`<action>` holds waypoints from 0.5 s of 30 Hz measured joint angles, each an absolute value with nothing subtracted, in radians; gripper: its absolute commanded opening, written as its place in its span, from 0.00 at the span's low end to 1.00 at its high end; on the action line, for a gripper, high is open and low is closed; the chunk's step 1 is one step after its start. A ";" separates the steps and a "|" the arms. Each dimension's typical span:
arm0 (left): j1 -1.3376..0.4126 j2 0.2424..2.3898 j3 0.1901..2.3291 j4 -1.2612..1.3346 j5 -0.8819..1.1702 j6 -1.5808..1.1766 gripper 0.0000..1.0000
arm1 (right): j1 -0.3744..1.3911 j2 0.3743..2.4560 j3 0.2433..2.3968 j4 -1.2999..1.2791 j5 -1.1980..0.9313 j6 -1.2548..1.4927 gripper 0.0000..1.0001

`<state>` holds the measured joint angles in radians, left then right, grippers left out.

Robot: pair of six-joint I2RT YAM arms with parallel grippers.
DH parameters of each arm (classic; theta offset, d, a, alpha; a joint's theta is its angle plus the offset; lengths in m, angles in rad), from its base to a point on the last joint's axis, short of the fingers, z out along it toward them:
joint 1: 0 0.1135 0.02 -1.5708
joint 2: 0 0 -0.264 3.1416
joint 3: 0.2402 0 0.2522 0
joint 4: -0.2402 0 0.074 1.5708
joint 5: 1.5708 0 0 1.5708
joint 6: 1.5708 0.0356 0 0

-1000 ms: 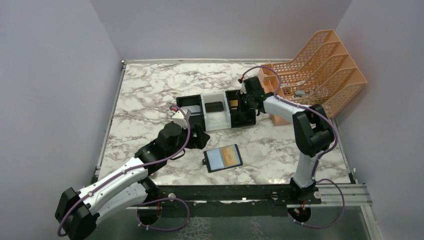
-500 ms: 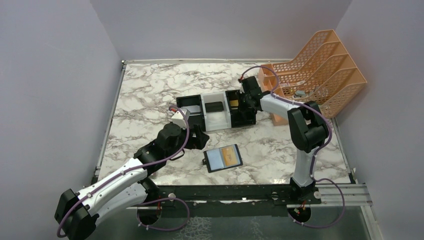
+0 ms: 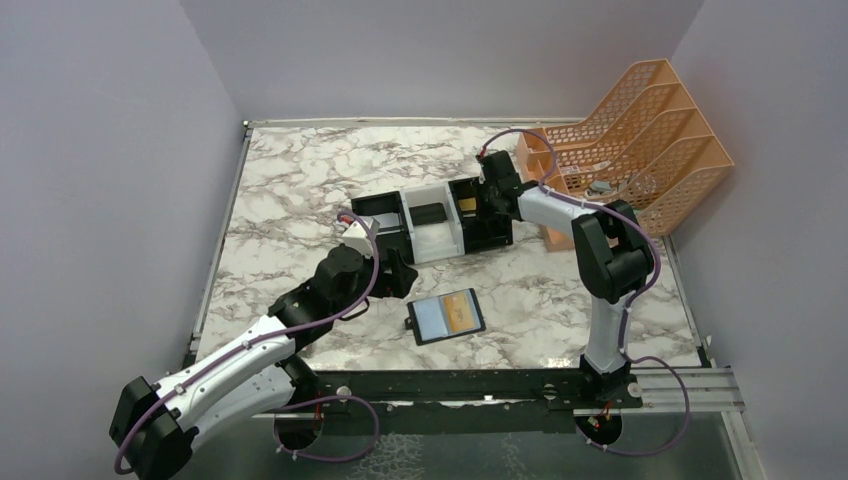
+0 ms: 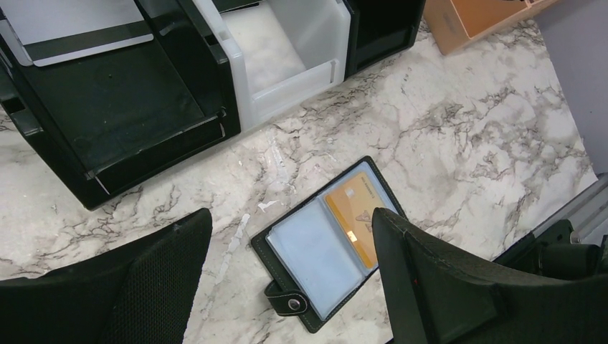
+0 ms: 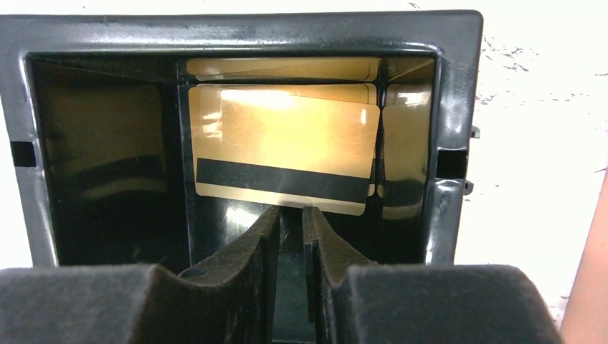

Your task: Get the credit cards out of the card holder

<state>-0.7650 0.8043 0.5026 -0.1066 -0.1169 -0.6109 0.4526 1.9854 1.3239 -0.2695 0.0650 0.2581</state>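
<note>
Shows small flat black bifold card holder (image 3: 446,316) lying open on white-and-grey marbled tabletop (image 3: 300,170), near front edge, btwn the two arms and touched by neither. Catches, in left wrist view, its two bluish-grey pocket panels face up: gold-tan credit card (image 4: 353,223) tucked in panel farther from snap tab (image 4: 289,304), other panel plain bluish-grey.

Puts L gripper (image 4: 290,218) over tabletop just beside holder, on side toward tray, black padded fingers (image 4: 122,287) spread wide apart, gripping nothing.

Sets long three-compt. plastic tray, black-white-black (image 3: 435,245), mid-table behind holder. Finds silver-grey credit card w/ dark stripe (image 4: 72,21) resting in L black compt., at its far end. Notes small dark item (image 3: 430,213) in white ctr compt., too small to identify.

Has R gripper (image 5: 290,215) reaching into R black compt., fingers nearly together w/ only a slim gap btwn them, clamping nothing visible. Frames, just past fingertips, gold credit card w/ black mag stripe (image 5: 287,143) lying inside that compt., face toward wrist cam, a bit askew. Picks up more gold shapes behind and beside it on glossy black walls; card or reflection, cannot tell.

Includes orange mesh plastic tiered file rack (image 3: 640,140) at far R corner of table.
</note>
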 measured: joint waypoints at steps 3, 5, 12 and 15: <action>-0.765 0.812 0.503 -0.107 -0.117 -0.611 0.85 | 0.457 1.987 1.324 -0.261 0.076 0.258 0.20; -0.765 0.817 0.503 -0.107 -0.117 -0.611 0.85 | 0.463 1.989 1.324 -0.253 0.085 0.259 0.20; -0.765 0.821 0.503 -0.107 -0.118 -0.611 0.85 | 0.479 2.006 1.328 -0.223 0.104 0.262 0.21; -0.765 0.821 0.503 -0.107 -0.120 -0.611 0.85 | 0.485 2.022 1.336 -0.215 0.109 0.266 0.22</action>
